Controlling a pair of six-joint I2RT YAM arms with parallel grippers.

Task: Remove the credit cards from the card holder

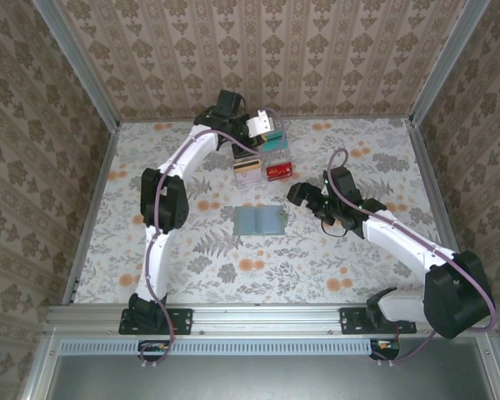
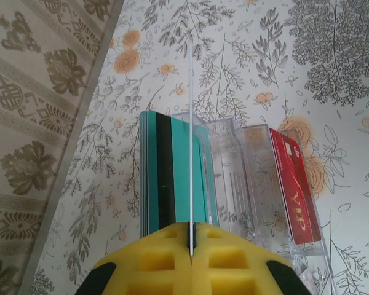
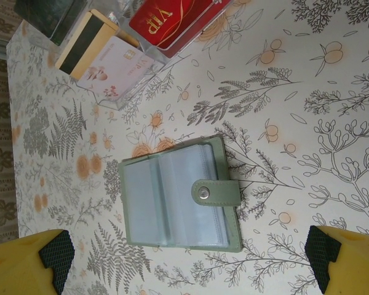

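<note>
Where card holder (image 1: pixel 260 219) lies: table (image 1: pixel 383 158) centre, open, 8 o'clock of right gripper (image 1: pixel 298 194).
Right gripper: jaws spread wide, empty.
Left gripper (image 2: pixel 190 238): clamped on one thin card (image 2: pixel 189 123) (edge-on), above clear boxes (image 1: pixel 262 158), 12 o'clock of holder.
Boxed credit cards: teal stack (image 2: pixel 149 178), red VIP card (image 2: pixel 295 196).

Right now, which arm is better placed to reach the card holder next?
Probably the right arm: its jaws stand wide open beside the open card holder. The left arm is over the clear boxes, jaws shut on a card seen edge-on.
</note>
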